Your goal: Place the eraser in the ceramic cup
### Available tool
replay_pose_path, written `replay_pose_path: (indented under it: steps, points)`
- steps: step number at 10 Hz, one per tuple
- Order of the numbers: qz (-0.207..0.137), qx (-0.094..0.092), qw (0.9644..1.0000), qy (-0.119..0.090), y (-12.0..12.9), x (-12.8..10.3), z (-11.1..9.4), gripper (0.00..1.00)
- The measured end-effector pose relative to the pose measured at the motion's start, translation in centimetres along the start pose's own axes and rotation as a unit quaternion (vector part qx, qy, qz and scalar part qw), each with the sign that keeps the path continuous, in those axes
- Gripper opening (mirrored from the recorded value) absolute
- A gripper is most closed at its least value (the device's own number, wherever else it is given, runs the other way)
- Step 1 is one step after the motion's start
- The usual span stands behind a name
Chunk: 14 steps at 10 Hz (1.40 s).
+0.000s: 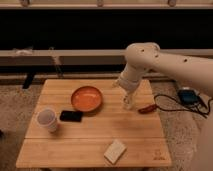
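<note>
The eraser [71,116], a small flat black block, lies on the wooden table [90,142] just in front of the orange bowl [86,98]. The white ceramic cup [47,119] stands to the eraser's left, near the table's left edge. My gripper [128,104] hangs from the white arm over the table's right half, to the right of the bowl and well away from the eraser and cup. It holds nothing that I can see.
A pale cream rectangular block [115,151] lies near the table's front edge. A small red object [146,108] lies to the right of the gripper near the table's right edge. Black cables and a blue device [187,96] lie on the floor to the right.
</note>
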Motion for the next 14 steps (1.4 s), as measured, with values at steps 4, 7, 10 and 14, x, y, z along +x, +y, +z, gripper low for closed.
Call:
replay_pose_path:
  steps: [4, 7, 10, 14]
  points:
    - [0.000, 0.000, 1.0000, 0.000, 0.0, 0.0, 0.0, 0.80]
    - [-0.007, -0.001, 1.0000, 0.005, 0.4, -0.4, 0.5, 0.80]
    - [-0.029, -0.003, 0.9996, 0.003, 2.0, -4.7, 2.5, 0.80]
    - [-0.049, -0.014, 0.9987, 0.001, -0.6, -9.4, 5.1, 0.80]
